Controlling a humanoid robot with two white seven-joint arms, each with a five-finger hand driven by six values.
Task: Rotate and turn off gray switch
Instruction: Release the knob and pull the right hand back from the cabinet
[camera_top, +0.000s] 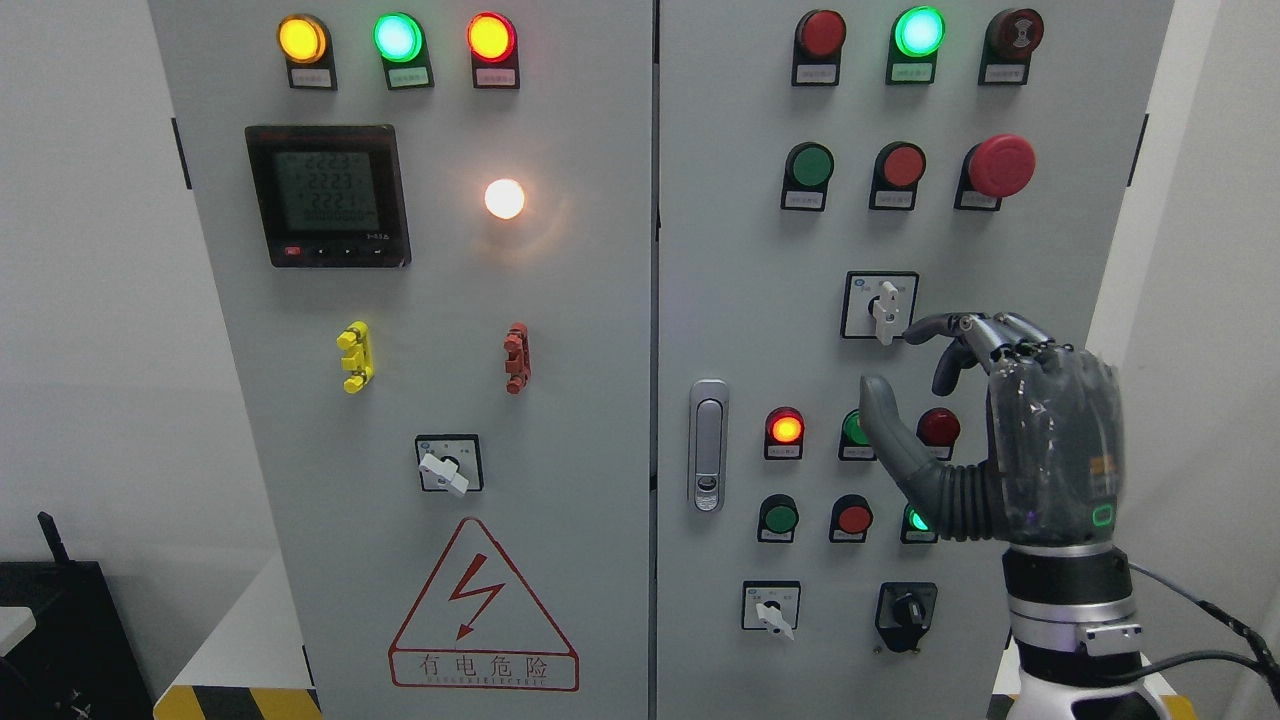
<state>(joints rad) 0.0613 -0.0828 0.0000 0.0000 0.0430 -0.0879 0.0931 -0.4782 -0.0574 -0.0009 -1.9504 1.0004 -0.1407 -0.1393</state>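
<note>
The grey control cabinet (560, 330) carries everything on its two door panels, split by a vertical seam. The left door bears three lit lamps (397, 37) along the top, a digital meter (328, 195), a glowing white lamp (504, 198), a yellow clip (354, 357), a red clip (516, 358), a rotary switch (448, 464) and a red warning triangle (483, 610). The right door holds a door handle (708, 445), rows of coloured push buttons (903, 165) and three further rotary switches, one being the upper gray switch (884, 308).

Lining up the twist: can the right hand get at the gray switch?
Probably yes: the right hand is open beside the gray switch, fingertips near its handle, nothing between.
</note>
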